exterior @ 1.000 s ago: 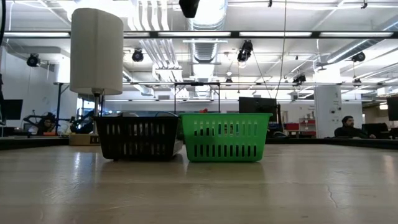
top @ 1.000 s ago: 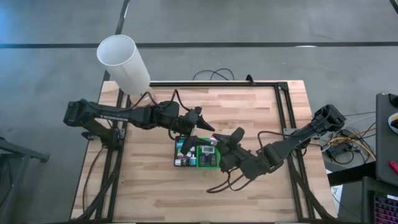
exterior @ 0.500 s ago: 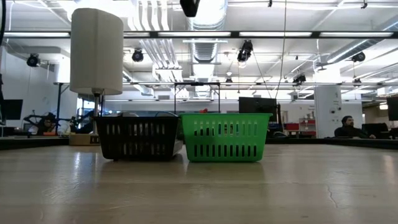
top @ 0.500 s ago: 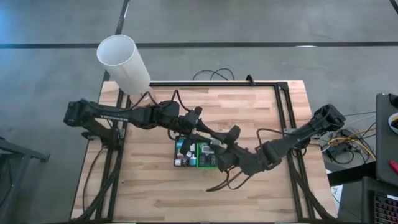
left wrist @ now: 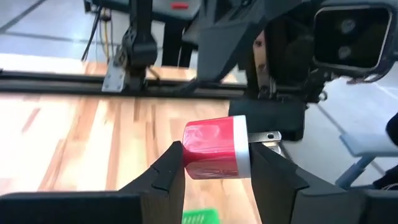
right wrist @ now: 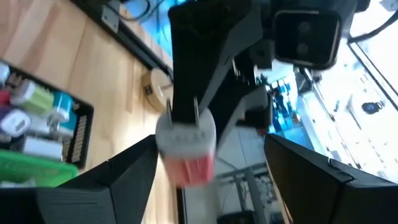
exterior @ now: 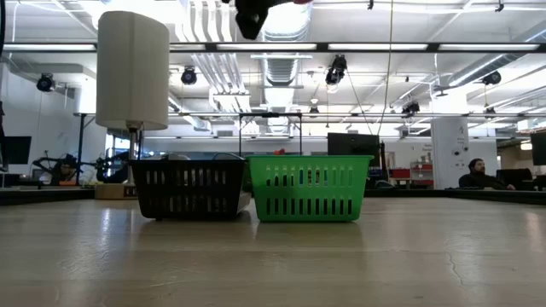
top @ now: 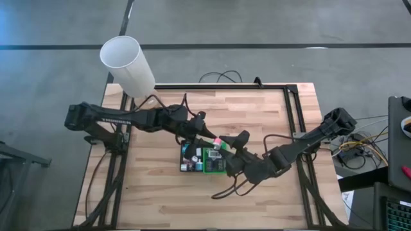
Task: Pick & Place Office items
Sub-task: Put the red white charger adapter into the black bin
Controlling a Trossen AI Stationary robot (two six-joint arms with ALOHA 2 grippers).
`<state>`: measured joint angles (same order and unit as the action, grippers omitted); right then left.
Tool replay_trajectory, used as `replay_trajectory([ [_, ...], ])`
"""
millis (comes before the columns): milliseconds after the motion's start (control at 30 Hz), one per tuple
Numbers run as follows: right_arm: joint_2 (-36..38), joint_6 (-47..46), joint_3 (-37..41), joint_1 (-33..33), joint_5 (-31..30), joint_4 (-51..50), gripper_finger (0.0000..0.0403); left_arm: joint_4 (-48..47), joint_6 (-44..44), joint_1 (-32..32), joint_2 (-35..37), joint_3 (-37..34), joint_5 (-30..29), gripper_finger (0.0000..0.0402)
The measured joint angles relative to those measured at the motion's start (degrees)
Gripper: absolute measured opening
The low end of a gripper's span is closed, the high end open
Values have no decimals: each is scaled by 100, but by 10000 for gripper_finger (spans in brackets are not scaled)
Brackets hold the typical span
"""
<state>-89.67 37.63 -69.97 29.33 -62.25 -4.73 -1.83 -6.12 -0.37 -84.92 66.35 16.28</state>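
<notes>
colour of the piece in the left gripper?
Pink-red body with a white end cap; clearest in the left wrist view.

A large open lab or workshop hall: exposed ceiling ducts [exterior: 277, 64] and pipes, hanging lights, monitors [exterior: 354, 147] on distant desks, a seated person [exterior: 476, 173], concrete floor [top: 257, 22].
</notes>
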Motion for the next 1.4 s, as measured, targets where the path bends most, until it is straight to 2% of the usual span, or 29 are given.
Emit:
replay_trajectory([
  [133,35,-571,0,36,-260,-690,286,-464,112,14,158,-4,-150,137],
  [400,48,-1820,0,82,-255,-1819,288,-1694,168,-10,488,-4,-578,137],
  [567,46,-3140,0,118,-175,-2826,286,-2332,69,-179,476,-109,-806,137],
  [667,44,-3934,1,177,-148,-3382,289,-2347,-113,-227,472,-410,-854,137],
  [800,44,-4541,49,246,-21,-3686,290,-2257,-379,-237,472,-889,-859,137],
  [1067,39,-5066,376,270,516,-3703,287,-1674,-772,-239,472,-1770,-857,137],
  [1400,35,-5840,902,268,564,-3689,281,-1271,-915,-239,472,-2195,-842,137],
])
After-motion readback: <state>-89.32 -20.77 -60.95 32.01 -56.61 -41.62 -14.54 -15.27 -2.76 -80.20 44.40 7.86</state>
